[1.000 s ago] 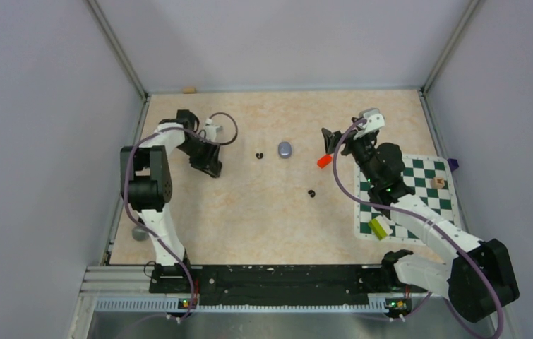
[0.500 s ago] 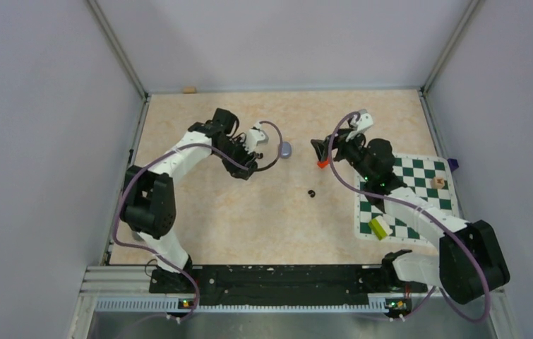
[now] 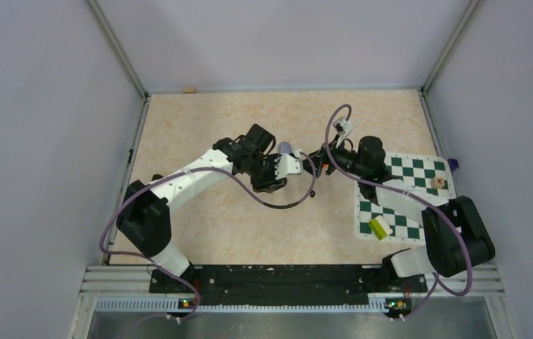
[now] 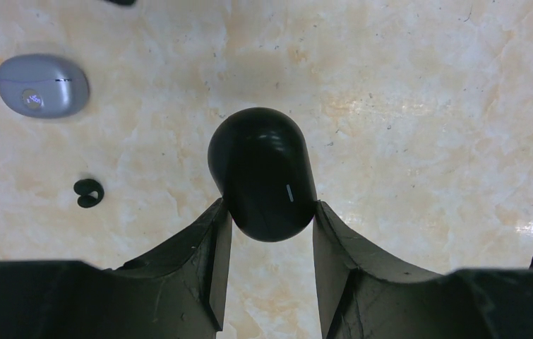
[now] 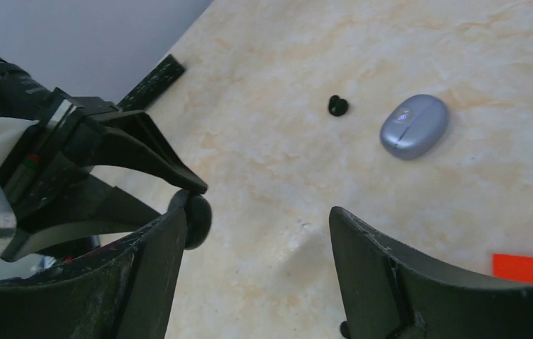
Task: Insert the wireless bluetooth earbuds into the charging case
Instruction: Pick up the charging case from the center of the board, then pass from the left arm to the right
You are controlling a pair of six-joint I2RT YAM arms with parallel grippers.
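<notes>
My left gripper (image 4: 267, 212) is shut on a black oval charging case (image 4: 260, 166), held at its near end well above the table. One black earbud (image 4: 88, 193) lies on the table left of it; it also shows in the right wrist view (image 5: 337, 105). A closed lilac-grey case (image 4: 42, 86) lies beyond it and shows in the top view (image 3: 286, 147). My right gripper (image 5: 258, 219) is open and empty, facing the left gripper (image 3: 298, 164) at the table's middle. The black case (image 5: 196, 219) sits just off its left finger. No lilac buds are in view.
A red block (image 5: 528, 268) lies right of the right gripper. A green-and-white chessboard mat (image 3: 404, 194) at the right carries a yellow block (image 3: 380, 226) and a small wooden piece (image 3: 438, 182). The left arm's purple cable (image 3: 298, 201) loops over the table's middle.
The left arm has swung right from the table's left side to the centre. The right gripper has moved left and down to meet it, fingers open.
</notes>
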